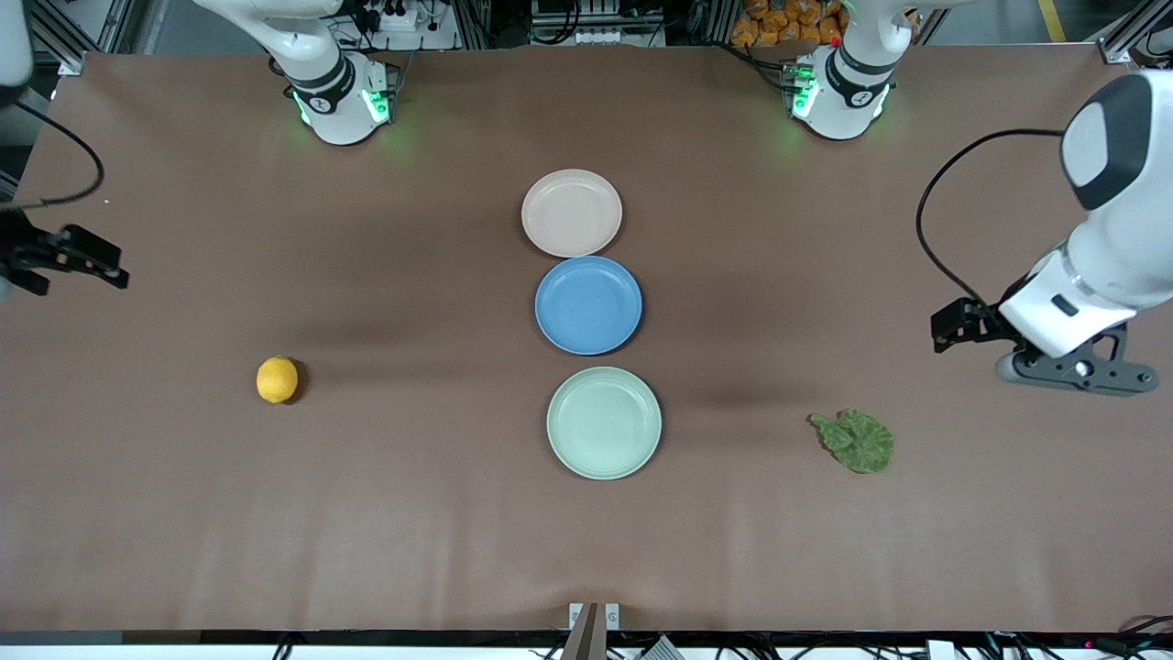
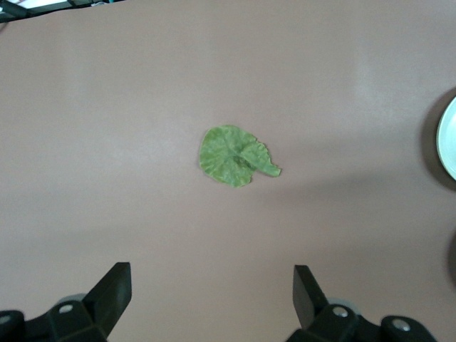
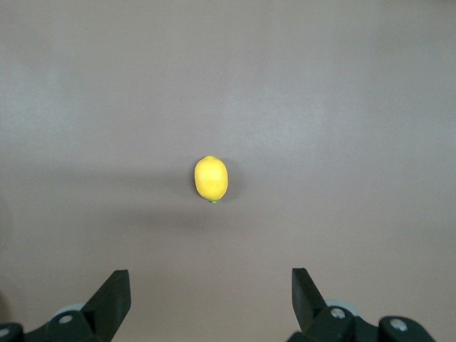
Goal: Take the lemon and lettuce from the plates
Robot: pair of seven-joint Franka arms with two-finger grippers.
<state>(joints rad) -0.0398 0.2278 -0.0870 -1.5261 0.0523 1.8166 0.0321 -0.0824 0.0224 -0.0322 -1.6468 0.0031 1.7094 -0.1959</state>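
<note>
Brown table under both our spread-fingered, empty grippers: left gripper over the lettuce, right gripper over the lemon; plates bare.

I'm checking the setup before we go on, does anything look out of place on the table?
No. The lemon and the lettuce both lie on the bare tablecloth, not on plates. The beige-pink plate, blue plate and mint plate are all bare. Nothing looks spilled or damaged.
</note>
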